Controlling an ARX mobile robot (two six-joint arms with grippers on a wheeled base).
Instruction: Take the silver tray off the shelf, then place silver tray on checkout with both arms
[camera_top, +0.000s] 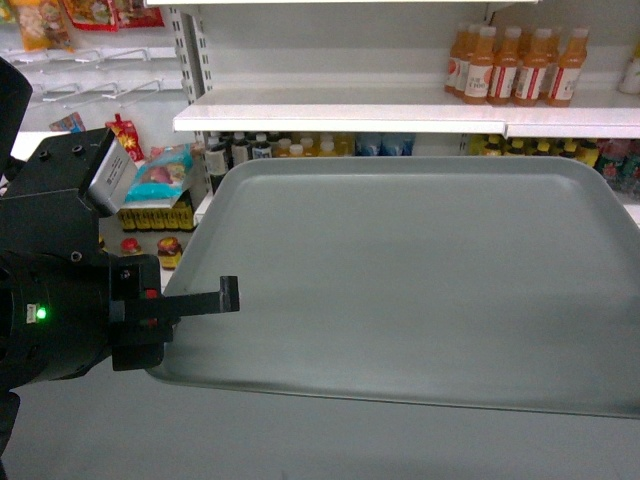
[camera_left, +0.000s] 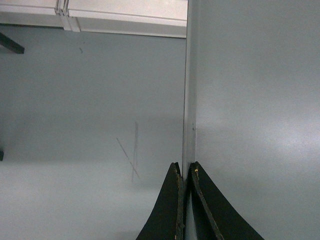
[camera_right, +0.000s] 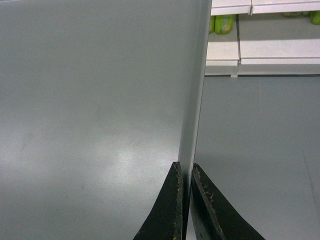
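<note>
White shelf (camera_top: 400, 105) boards with orange bottles (camera_top: 515, 65) across the top of frame, silver tray (camera_top: 420, 280) held below, long axis left-right, left gripper (camera_left: 185, 197) and right gripper (camera_right: 185, 197) fingers clamped on opposite rims.

The silver tray (camera_top: 420, 280) looks matte grey-green, smooth and plain with a soft sheen. The shelf (camera_top: 400, 112) boards are glossy white, probably painted metal. The left gripper's (camera_top: 228, 296) housing looks like matte black plastic, and its fingers (camera_left: 167, 212) are dull black with scuffed edges.

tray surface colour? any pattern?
Silver tray: plain matte grey with a greenish tint, no pattern. Head view shows it best.
</note>
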